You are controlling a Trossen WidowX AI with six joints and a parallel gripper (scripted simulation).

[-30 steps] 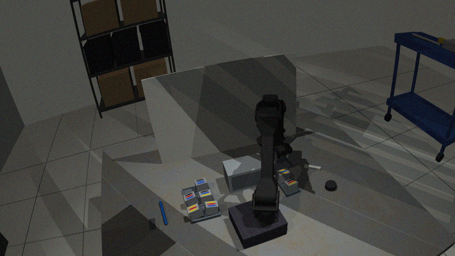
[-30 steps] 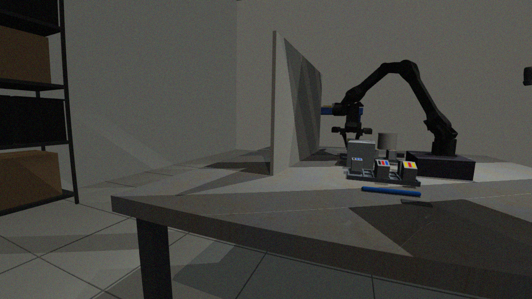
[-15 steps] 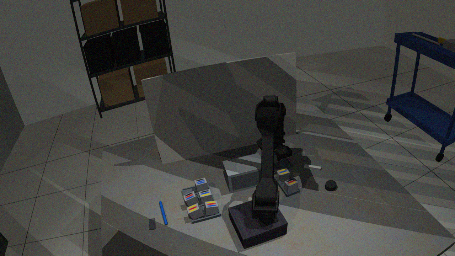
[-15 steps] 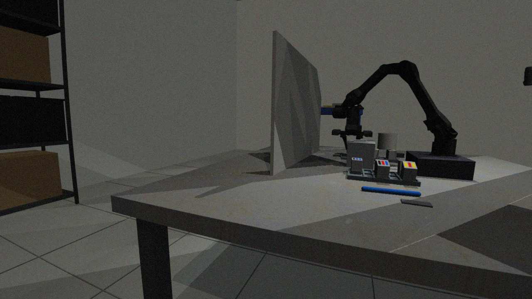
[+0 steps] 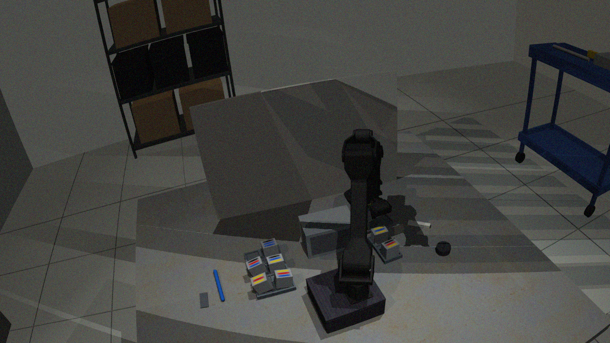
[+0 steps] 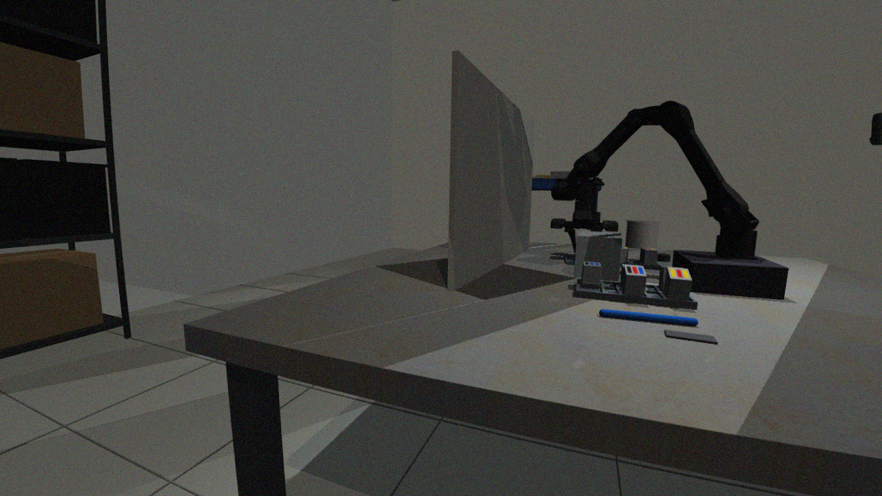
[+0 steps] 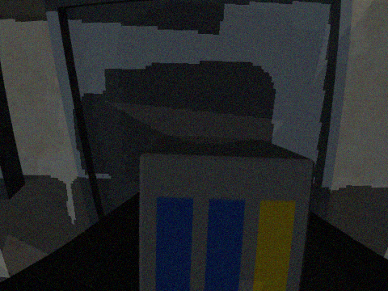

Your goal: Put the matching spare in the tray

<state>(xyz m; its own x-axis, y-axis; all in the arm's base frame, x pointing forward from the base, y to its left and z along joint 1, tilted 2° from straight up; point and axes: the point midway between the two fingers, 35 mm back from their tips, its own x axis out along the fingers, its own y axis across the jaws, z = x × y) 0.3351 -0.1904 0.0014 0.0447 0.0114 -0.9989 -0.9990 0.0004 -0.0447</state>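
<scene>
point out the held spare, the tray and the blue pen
held spare [image 7: 223, 254], wrist view, on its striped label face
tray [image 7: 302, 60], wrist view, on its bare floor inside the dark rim
blue pen [image 5: 218, 285], top view, mid-shaft
</scene>
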